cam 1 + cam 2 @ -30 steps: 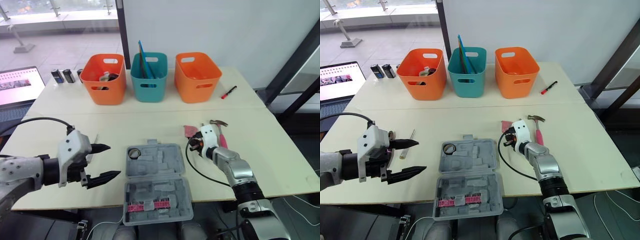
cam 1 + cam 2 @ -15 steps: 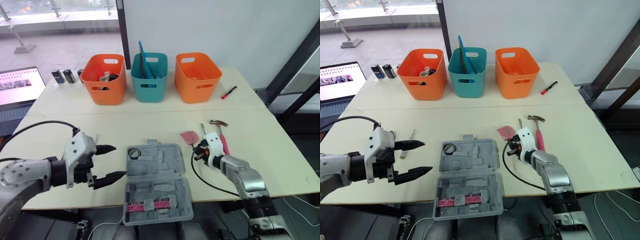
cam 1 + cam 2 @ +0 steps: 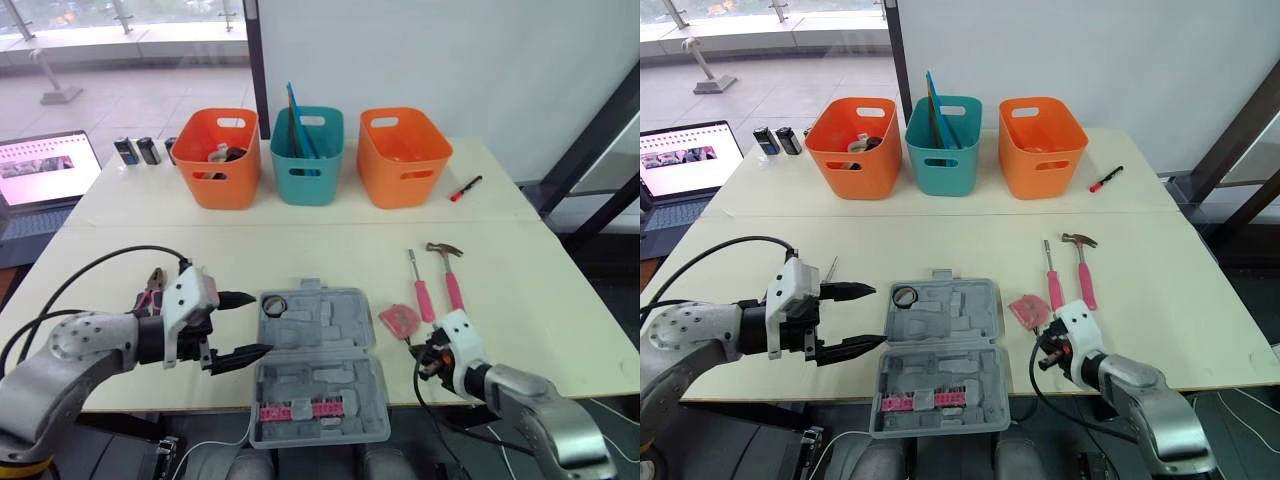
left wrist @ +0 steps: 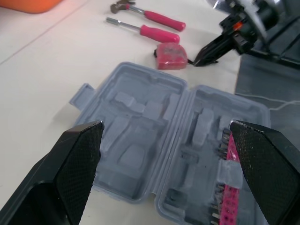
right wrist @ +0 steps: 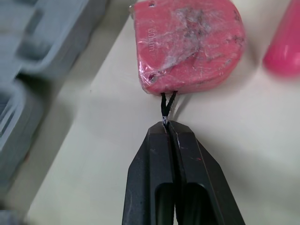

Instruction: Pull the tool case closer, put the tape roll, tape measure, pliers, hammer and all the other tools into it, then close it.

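Observation:
The grey tool case (image 3: 316, 366) lies open near the table's front edge, with the tape roll (image 3: 273, 306) in its far half. My left gripper (image 3: 262, 324) is open just left of the case, its fingers (image 4: 75, 154) spread before the moulded tray (image 4: 140, 140). My right gripper (image 5: 167, 125) is shut on the black cord of the pink tape measure (image 5: 190, 44), which lies on the table right of the case (image 3: 400, 320). A pink screwdriver (image 3: 420, 290) and hammer (image 3: 450, 280) lie behind it. The pliers (image 3: 152, 290) lie left of my left gripper, partly hidden.
Two orange bins (image 3: 216, 170) (image 3: 403, 170) and a teal bin (image 3: 308, 168) line the back of the table. A red marker (image 3: 465, 188) lies to their right, a laptop (image 3: 45, 170) at far left. A pink bit holder (image 3: 300, 410) lies in the case's near half.
My right gripper has drawn the tape measure by its cord toward the front edge, beside the case. My left gripper has moved right, up to the case's left side. The camera shifted slightly.

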`<action>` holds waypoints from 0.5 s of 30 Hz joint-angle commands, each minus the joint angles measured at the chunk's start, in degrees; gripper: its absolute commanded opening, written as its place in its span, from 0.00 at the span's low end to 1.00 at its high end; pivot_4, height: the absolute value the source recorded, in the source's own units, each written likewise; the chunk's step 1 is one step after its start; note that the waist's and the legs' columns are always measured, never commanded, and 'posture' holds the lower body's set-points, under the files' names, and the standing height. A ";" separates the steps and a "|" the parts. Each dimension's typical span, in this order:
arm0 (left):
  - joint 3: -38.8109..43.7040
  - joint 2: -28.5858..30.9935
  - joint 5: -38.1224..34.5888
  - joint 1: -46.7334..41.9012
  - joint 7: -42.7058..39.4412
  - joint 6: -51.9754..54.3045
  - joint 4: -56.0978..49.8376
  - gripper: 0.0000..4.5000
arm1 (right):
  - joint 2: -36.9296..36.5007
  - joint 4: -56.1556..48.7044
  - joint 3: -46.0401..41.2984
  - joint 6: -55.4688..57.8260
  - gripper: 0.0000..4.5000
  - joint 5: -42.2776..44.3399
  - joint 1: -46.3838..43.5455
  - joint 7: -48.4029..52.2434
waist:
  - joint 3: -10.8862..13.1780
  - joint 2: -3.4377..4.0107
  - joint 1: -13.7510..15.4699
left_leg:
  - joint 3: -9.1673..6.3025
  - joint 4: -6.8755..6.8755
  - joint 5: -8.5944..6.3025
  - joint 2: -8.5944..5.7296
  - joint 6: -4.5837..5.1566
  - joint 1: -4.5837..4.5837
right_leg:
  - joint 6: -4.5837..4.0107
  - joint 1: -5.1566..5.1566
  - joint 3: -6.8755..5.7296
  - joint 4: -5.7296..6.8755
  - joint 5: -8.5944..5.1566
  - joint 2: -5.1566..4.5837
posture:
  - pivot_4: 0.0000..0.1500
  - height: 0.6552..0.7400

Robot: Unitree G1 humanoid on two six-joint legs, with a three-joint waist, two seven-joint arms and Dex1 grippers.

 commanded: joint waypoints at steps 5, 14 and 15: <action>-3.29 -0.44 0.90 -3.75 -4.42 -2.05 3.20 1.00 | -0.86 -8.59 -2.22 5.26 0.01 4.85 6.84 0.23 | 0.00 0.00 -0.16 | 0.00 -0.02 0.00 0.00 0.00 -0.01 | 0.00 -0.01 0.00 -0.01 0.00 0.00 | 1.00 0.93; -4.07 -0.46 1.50 -5.70 -6.10 -1.92 4.68 1.00 | -2.11 -9.56 -2.70 7.03 0.01 8.26 9.40 2.11 | -0.01 -0.02 -0.15 | -0.01 0.00 0.00 0.00 0.00 -0.01 | 0.00 -0.01 0.00 -0.01 0.00 0.00 | 1.00 0.93; -4.02 -0.53 1.62 -5.69 -6.12 -2.08 4.86 1.00 | -2.30 -9.22 -3.79 6.97 0.06 8.89 8.80 2.40 | -0.01 -0.02 -0.13 | -0.01 0.00 0.00 0.00 0.00 -0.02 | 0.00 -0.01 0.00 -0.01 0.00 -0.01 | 1.00 0.93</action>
